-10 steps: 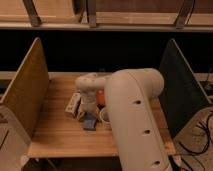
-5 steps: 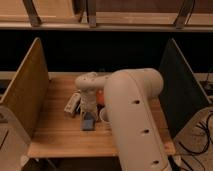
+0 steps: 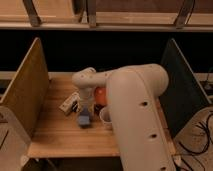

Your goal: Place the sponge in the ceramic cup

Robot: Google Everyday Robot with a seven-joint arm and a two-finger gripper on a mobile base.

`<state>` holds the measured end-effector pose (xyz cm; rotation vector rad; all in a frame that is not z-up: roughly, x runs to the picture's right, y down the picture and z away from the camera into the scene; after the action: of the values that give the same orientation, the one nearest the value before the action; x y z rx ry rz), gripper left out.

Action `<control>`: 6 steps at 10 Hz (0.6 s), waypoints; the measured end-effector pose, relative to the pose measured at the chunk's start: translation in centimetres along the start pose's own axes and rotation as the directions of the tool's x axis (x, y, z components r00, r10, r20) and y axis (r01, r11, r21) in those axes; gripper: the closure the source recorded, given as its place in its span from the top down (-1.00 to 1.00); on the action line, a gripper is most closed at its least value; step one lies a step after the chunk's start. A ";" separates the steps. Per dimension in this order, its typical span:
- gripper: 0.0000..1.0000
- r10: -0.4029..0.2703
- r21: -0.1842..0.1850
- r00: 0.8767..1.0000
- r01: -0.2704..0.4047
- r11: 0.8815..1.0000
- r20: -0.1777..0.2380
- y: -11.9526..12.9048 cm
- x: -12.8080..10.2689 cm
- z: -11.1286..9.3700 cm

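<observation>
Wooden plank desk, walled on the left by an upright wooden panel and on the right by a dark panel. A large cream-coloured robot arm rises from the near right, bends left over mid-desk and drops to the claw.

Claw: clenched and pointing straight down, its tip meeting the top of the small blue-grey soft sponge. The sponge is pinched.

Sponge: held just off the desk, near of centre, directly under the claw. It reads almost square from here, so the long axis is not determinable. Its edges run roughly parallel to the desk's near edge.

Small pale off-white round ceramic cup: upright, mouth up, just right of the sponge with a narrow gap between them. The arm hides part of it.

Orange round dish: far of the cup and right of the claw, partly behind the arm.

Black-and-white striped boxy object: left of the claw, long axis running near-left to far-right. Its markings are too blurred to read.
</observation>
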<state>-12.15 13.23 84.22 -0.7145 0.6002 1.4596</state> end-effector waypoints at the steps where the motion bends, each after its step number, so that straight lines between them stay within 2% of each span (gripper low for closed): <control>1: -1.00 -0.020 0.007 0.999 0.020 1.000 0.033 0.7 0.3 -1.6; 3: -1.00 -0.072 0.074 0.986 0.062 0.995 0.151 1.9 0.6 -6.8; 5: -1.00 -0.077 0.133 0.965 0.044 0.990 0.250 0.7 -0.5 -10.3; 6: -1.00 -0.059 0.163 0.953 0.011 0.987 0.298 -1.1 -1.4 -12.1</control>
<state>-10.38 3.28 77.29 -0.3640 0.4579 1.4343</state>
